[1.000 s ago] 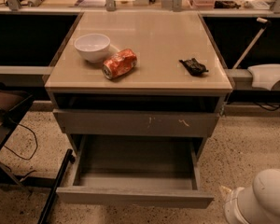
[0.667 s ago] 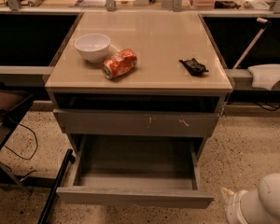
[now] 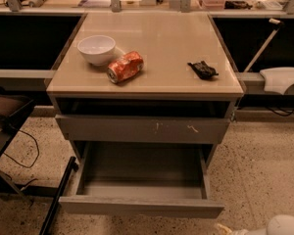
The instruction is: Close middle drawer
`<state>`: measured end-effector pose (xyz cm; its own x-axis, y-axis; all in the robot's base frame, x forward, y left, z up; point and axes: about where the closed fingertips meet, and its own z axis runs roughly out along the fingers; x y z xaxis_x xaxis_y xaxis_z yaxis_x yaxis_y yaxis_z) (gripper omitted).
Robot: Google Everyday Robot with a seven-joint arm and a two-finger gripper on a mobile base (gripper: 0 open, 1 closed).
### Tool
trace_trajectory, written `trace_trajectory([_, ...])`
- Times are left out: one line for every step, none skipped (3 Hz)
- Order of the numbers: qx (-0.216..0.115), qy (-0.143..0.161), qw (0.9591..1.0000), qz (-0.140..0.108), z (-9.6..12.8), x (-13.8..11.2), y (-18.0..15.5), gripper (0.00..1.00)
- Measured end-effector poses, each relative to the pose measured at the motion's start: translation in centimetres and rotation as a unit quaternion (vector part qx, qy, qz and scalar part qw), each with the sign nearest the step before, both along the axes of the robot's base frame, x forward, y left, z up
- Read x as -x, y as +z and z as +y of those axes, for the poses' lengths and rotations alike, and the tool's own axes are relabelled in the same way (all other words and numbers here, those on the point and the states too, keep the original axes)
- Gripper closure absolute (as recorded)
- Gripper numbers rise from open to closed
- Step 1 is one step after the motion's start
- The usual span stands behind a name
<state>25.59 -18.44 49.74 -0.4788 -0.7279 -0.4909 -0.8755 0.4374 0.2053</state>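
Observation:
The middle drawer (image 3: pixel 142 207) is pulled far out of the grey cabinet toward me. Its plain flat front is near the bottom of the camera view and its inside (image 3: pixel 142 173) is empty. Above it, the drawer front with pale scratch marks (image 3: pixel 142 129) stands slightly out from the cabinet. The slimmer front nearest the floor is hidden under the open drawer. My gripper is out of view. Only a white rounded part of my arm (image 3: pixel 284 225) shows at the bottom right corner, right of the drawer front.
On the beige cabinet top (image 3: pixel 161 33) lie a white bowl (image 3: pixel 96 49), a crushed orange can (image 3: pixel 125 66) and a small black object (image 3: pixel 202 69). A chair (image 3: pixel 5 116) and a black bar on the floor (image 3: pixel 56 195) are at left. A white device (image 3: pixel 281 78) sits at right.
The white part of my arm at the bottom right has dropped lower and further out of the frame. The drawers and the things on top have not moved.

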Motion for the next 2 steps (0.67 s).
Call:
trace_trajectory([-0.070, 0.015, 0.9969, 0.032, 3.6, 0.3, -4.5, 0.00])
trace_trajectory([-0.124, 0.024, 0.9908, 0.049, 6.9, -1.3, -7.7, 0.00])
